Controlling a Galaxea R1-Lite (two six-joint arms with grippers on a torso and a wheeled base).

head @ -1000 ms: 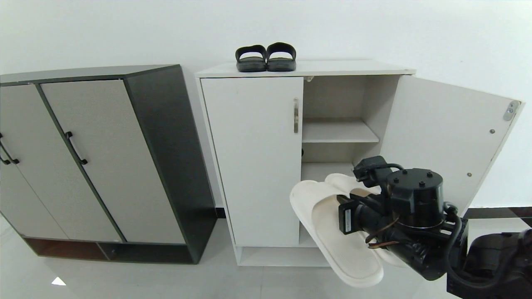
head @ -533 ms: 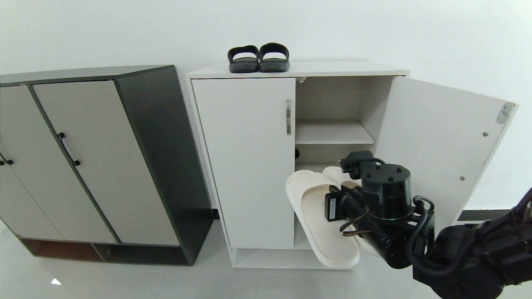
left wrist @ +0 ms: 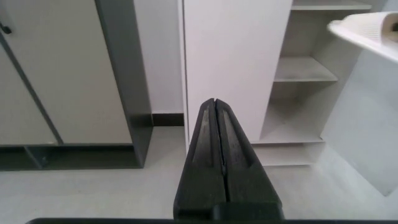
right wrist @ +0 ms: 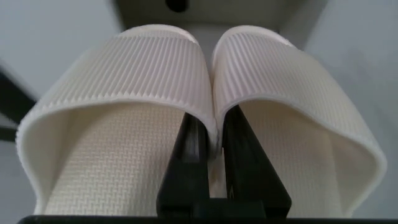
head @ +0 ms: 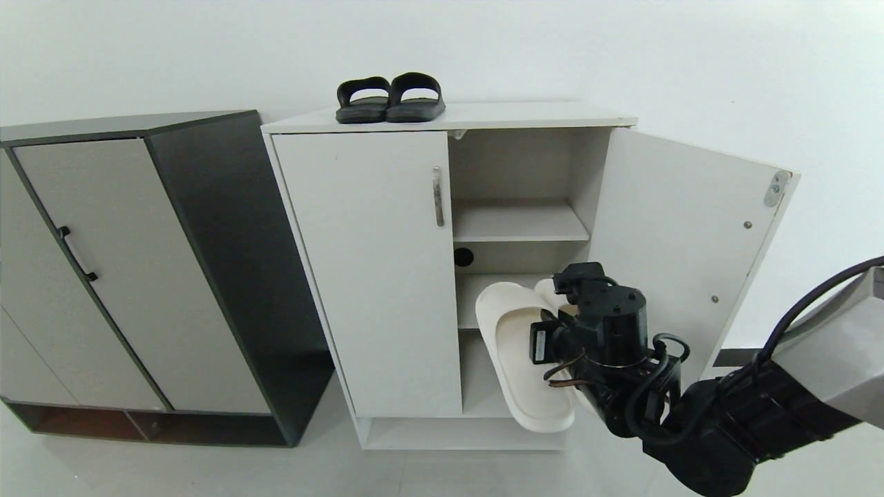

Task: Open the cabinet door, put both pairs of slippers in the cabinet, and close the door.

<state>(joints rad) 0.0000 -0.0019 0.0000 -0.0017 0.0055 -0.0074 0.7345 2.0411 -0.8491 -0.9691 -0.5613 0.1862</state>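
- The white slippers [head: 523,359] hang in the air in front of the cabinet's open right half. They are tilted, with the toes up at about the level of the middle shelf [head: 476,290] and the heels lower, over the floor [head: 414,469].
- I cannot tell whether the toes have crossed the shelf's front edge. The pair does not seem to rest on any shelf yet.
- The right tool [right wrist: 213,140] is clenched on this pair. Its fingers [right wrist: 189,155] pinch the two inner side walls together under the straps, so both slippers ride side by side as one load.
- The black slippers [head: 390,99] sit on the top of the cabinet [head: 539,114], in its left half toward the back edge. They stand flat and touch each other.
- The right door [head: 677,235] stands wide open, just beside the right arm. The left door [head: 366,276] is shut.
- The upper shelf [head: 518,222] is bare, and so is what shows of the middle shelf.
- The left tool [left wrist: 215,106] is clenched on nothing, finger against finger. It is low and well apart from the slippers, pointing at the cabinet's left door.
- A dark cabinet [head: 207,276] stands just beside the white one, off its left side, and takes no part in the task.
- Progress, as I judge it: opening the door is done, and the first pair is on its way in.
- Still to do: set the white pair on a shelf, let go, fetch the black pair from the top, put it inside and shut the right door.
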